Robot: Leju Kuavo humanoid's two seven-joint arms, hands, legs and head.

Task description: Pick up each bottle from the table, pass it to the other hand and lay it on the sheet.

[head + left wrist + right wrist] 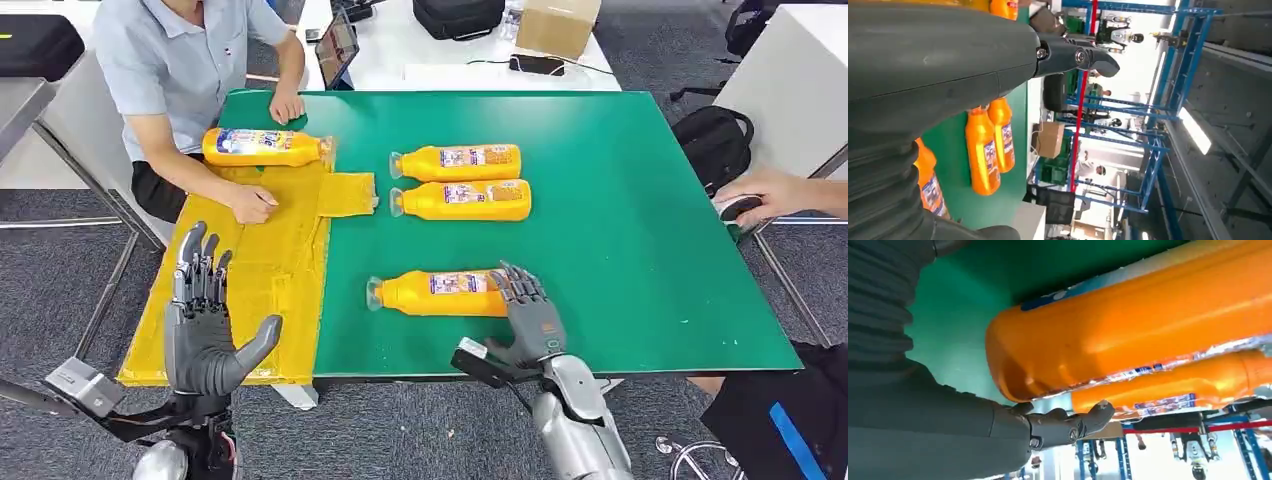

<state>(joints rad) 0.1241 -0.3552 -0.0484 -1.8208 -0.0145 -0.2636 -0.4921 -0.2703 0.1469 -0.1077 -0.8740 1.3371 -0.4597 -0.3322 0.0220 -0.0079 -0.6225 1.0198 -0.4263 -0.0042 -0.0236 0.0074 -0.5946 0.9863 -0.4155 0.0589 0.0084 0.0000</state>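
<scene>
Green bench [620, 220] carries the nearest bottle [440, 293], long axis left-right; right hand [527, 312], fingers spread, touches its base end, while left hand [205, 320] hovers spread above the yellow sheet [285, 235].

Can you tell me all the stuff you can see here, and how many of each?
bottles: four, orange with labels, all lying down; one on the yellow sheet, two side by side mid-table, one near the front edge by the right hand
sheet: one, yellow, over the table's left part
table: one, green top
cardboard box: one, brown, on the white table behind
black bag: one, same white table
backpack: one, black, on the floor at right
people: two, one seated at far left, one hand at right
left hand: grey, fingers spread, above the sheet
right hand: grey, at the nearest bottle's base
</scene>
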